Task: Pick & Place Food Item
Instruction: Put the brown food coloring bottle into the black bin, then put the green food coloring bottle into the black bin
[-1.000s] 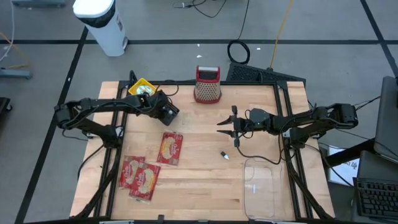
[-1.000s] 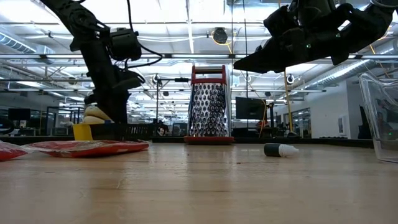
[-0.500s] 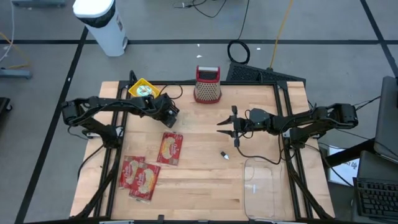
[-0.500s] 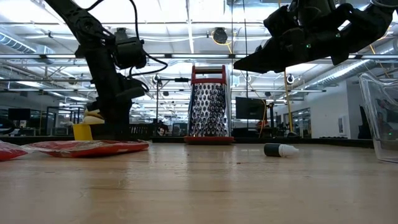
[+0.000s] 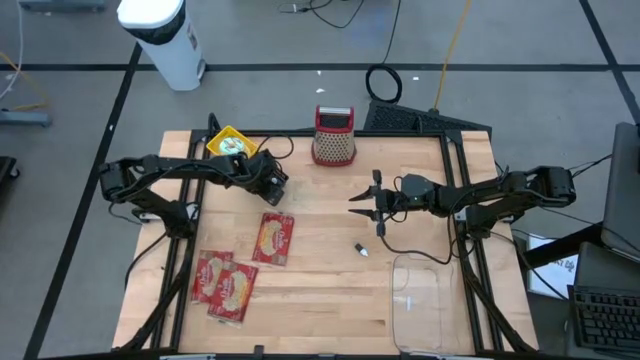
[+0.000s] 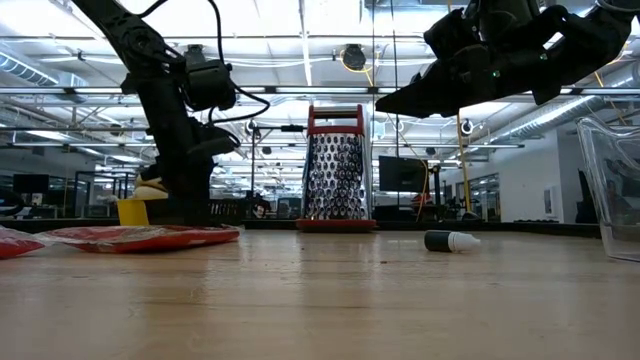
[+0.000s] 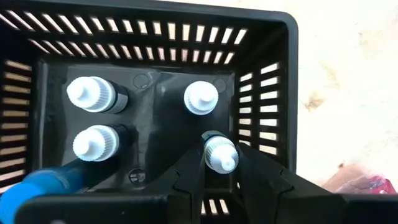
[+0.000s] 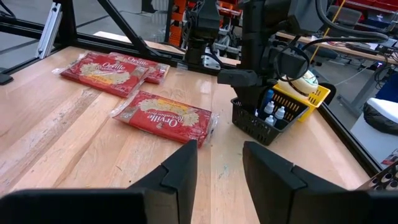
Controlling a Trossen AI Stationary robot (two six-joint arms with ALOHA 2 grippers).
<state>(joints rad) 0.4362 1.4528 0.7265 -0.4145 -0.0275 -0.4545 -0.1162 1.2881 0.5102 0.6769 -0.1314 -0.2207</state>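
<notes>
Left gripper [image 7: 221,177] clamped on a small white-capped dark bottle [image 7: 219,152] inside the black slotted plastic basket [image 7: 264,93].
Lift straight up so the cap between the fingers clears the three bottles beside them and the basket wall. Right gripper [image 8: 217,165] waits well apart, fingers parted, empty, above the wooden table [image 5: 320,290].

The right gripper [image 8: 214,163] hung with fingers parted above the wooden table [image 8: 56,127]. Three red Orville packets [image 8: 168,116] lay ahead. Beyond, the left arm [image 8: 264,46] stood over a black basket [image 8: 256,127] of bottles, a yellow bin [image 8: 306,94] behind.
</notes>
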